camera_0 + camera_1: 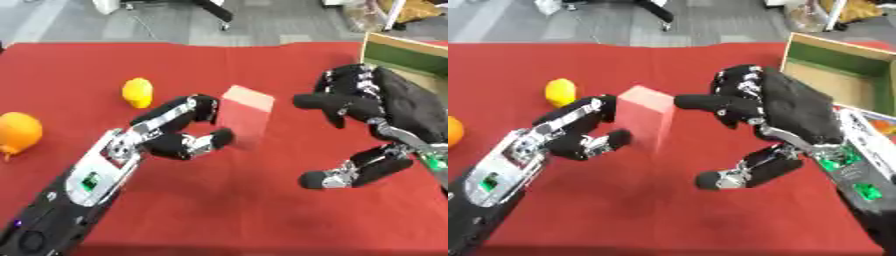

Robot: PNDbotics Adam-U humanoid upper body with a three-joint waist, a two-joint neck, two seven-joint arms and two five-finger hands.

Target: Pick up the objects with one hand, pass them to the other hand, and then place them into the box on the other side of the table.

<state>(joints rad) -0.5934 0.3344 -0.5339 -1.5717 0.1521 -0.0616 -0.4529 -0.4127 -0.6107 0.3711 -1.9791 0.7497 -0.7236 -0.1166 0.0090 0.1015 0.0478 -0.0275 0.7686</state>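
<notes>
Red block (pixel 244 116), a tall rectangular piece with a paler top face, stands upright above the red table (pixel 227 210) near the middle of both views, held off the cloth. The left hand (pixel 175 132) has it: fingers curl against the block's left face and the thumb presses in from lower down, so the hand is closed round it.

At three o'clock from the block the right hand (pixel 772 117) hangs with its fingers (pixel 702 102) spread and slightly bent towards the block, thumb reaching out below at about five o'clock. It grips nothing; in the left eye view a clear gap shows between its fingertips and the block, while in the right eye view the nearest fingertip lies just beside the block's top edge, and I cannot tell whether it touches.

The right eye view shows the box (pixel 842 75) more fully at two o'clock, with a green inner wall and tan floor; the left eye view catches only its corner.

At ten o'clock a small yellow fruit (pixel 137 92) lies on the cloth, and at nine o'clock an orange fruit (pixel 17 131) sits by the table's left edge.
</notes>
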